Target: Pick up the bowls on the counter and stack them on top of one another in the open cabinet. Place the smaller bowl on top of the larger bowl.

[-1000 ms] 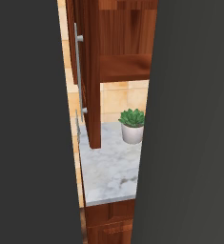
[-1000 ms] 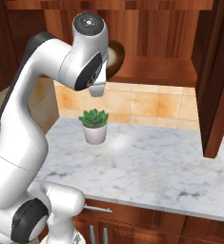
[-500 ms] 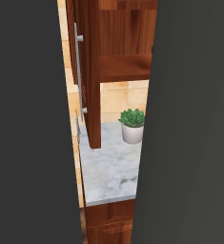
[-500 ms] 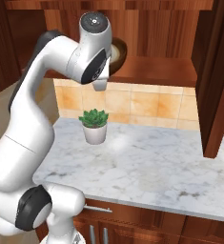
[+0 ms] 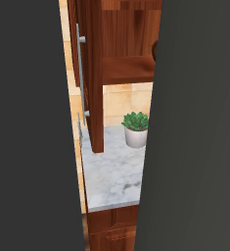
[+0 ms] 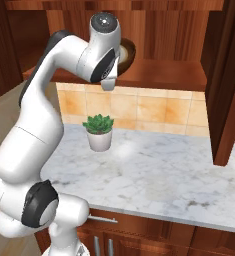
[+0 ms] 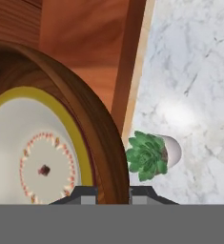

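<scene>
My claw [image 7: 112,196] pinches the brown rim of the bowl [image 7: 46,157], held over the open cabinet [image 6: 154,75] shelf near its front edge. Below, the counter [image 6: 179,170] lies bare beside the succulent pot [image 6: 100,132].

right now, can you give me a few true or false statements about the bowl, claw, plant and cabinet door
1. The claw grips the bowl by its rim. True.
2. The bowl's inside is solid black. False: it is pale cream with a yellow ring.
3. The plant sits on the counter. True.
4. The plant is on the cabinet shelf. False: it stands below it, on the counter.
5. The cabinet door is shut. False: it stands open.
</scene>
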Tool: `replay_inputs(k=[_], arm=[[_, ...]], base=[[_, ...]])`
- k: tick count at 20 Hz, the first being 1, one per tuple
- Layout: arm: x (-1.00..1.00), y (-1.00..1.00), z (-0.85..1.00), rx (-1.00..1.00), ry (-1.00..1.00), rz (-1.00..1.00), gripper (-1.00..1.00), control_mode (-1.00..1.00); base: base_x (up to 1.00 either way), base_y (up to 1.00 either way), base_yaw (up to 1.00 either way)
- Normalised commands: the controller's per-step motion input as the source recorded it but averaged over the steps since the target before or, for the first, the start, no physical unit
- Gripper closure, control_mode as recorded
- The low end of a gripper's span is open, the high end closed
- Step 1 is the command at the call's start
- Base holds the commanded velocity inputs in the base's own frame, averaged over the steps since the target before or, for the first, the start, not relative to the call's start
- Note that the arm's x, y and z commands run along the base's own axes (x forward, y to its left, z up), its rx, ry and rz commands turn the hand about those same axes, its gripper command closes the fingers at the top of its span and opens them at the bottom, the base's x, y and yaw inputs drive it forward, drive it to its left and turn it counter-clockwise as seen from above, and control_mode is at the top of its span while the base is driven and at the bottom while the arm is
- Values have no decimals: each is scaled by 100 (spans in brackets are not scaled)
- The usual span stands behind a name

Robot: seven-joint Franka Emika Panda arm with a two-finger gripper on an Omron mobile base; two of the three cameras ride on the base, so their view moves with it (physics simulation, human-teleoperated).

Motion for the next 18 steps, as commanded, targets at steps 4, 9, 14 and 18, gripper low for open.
replay_inputs(k=[4,9,14,18], arm=[[41,0,0,1,0,0,100,-100],[40,0,0,1,0,0,100,-100],[40,0,0,0,0,0,100,-100],[39,0,0,0,0,0,100,-100]], base=[[0,0,0],[0,0,0],[0,0,0],[0,0,0]])
